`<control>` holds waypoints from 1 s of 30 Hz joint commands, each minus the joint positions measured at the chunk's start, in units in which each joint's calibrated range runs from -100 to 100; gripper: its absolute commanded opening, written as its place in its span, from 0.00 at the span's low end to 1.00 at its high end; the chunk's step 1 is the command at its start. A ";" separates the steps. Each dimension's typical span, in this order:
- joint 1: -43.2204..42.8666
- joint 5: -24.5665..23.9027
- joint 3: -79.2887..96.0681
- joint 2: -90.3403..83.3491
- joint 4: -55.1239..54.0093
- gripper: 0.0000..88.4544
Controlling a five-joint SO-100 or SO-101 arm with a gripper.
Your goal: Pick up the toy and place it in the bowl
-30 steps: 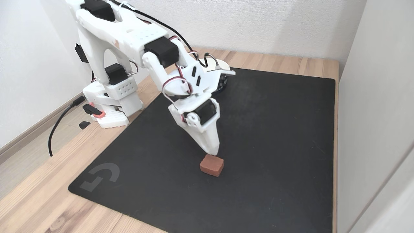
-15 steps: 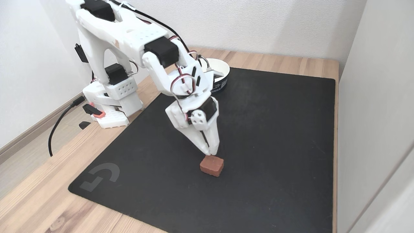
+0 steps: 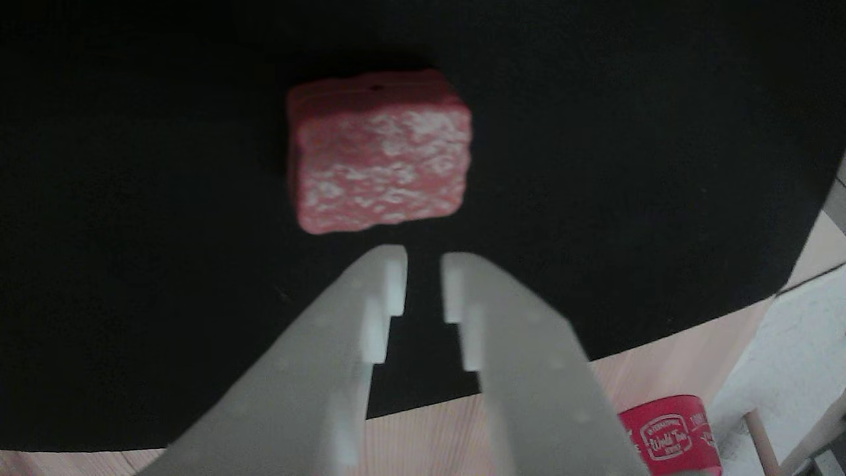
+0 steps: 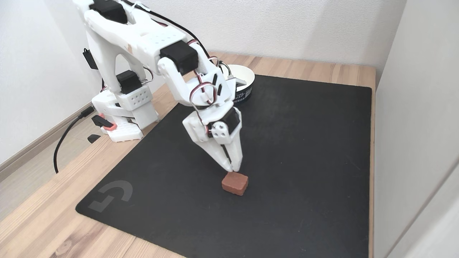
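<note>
Other view: toy (image 3: 380, 155) upper centre on a black mat (image 3: 132, 231), gripper (image 3: 423, 277) just below, fingers slightly parted, holding nothing; red cylinder (image 3: 667, 436) lower right on wood.

Fixed view: toy (image 4: 235, 183) mid-frame on the mat (image 4: 304, 161) over a wooden table (image 4: 43, 222), gripper (image 4: 231, 167) just above; bowl (image 4: 247, 80) upper centre, white walls behind.
</note>
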 commanded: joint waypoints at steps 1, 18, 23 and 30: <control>0.16 0.28 -3.25 -0.37 5.62 0.25; 0.58 -0.14 -8.11 -0.20 16.71 0.43; 1.50 -0.24 -9.65 3.05 18.49 0.43; 2.67 -0.24 -20.01 9.89 24.58 0.43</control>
